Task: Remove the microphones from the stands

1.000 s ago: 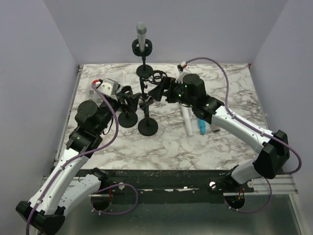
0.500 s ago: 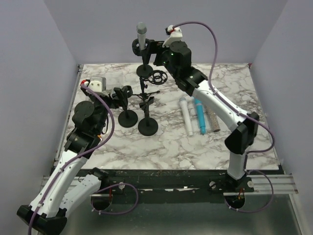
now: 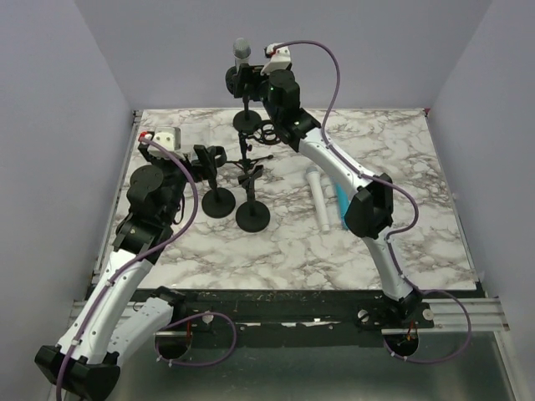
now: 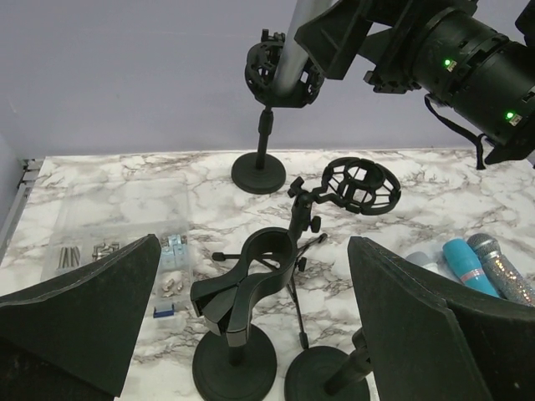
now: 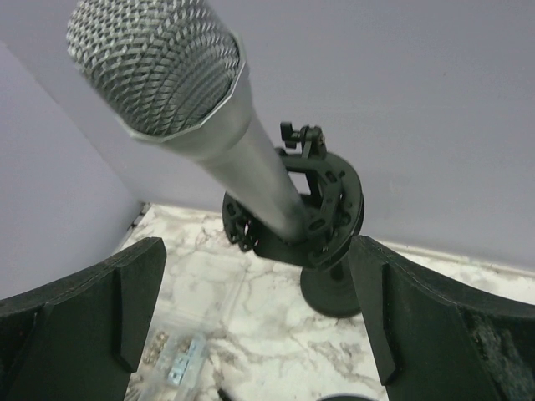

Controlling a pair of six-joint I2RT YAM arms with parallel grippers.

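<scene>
The silver mesh-headed microphone (image 5: 219, 138), seated in its black ring-mount stand (image 5: 324, 210), sits centred just ahead of the released, wide-spread right end effector (image 5: 257, 324).

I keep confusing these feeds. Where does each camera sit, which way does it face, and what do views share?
Top external: above and behind the bases, looking down on the table; both arms, left tool, right tool.
Left wrist: on left arm, facing the back wall over empty stands; own fingers at bottom corners.
Right wrist: on right arm, close on the microphone in its stand; own fingers flank it.
Shared: all show that microphone.
</scene>
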